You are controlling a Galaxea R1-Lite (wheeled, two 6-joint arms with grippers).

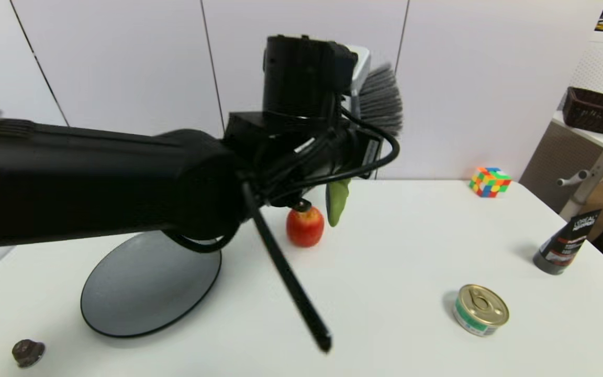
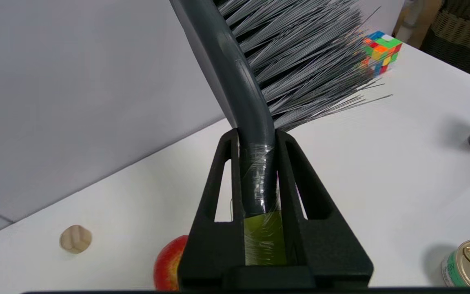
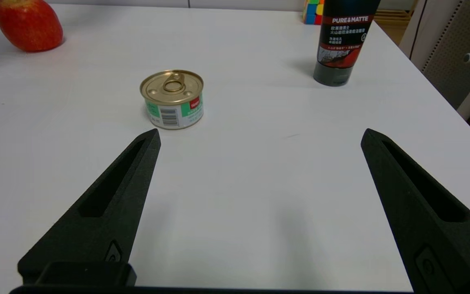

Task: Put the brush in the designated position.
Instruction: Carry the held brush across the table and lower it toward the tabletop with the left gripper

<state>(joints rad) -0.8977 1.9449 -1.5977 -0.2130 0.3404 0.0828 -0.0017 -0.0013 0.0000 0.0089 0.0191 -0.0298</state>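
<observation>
brush held high over the desk

we see the left tool (image 2: 257,204) pinching the brush (image 2: 243,90) at its neck, lifted above the white desk (image 1: 395,262), bristles up, over the red apple (image 1: 305,226) near the grey plate (image 1: 149,285). the right tool (image 3: 259,139) hangs spread by the tin can (image 3: 172,99).

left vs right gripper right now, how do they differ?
The left gripper is shut on the brush; the right gripper is open with nothing between its fingers. The left is raised high above the table, brush bristles up; the right hangs low over the table near the can. Both have black wedge-shaped fingers.
</observation>
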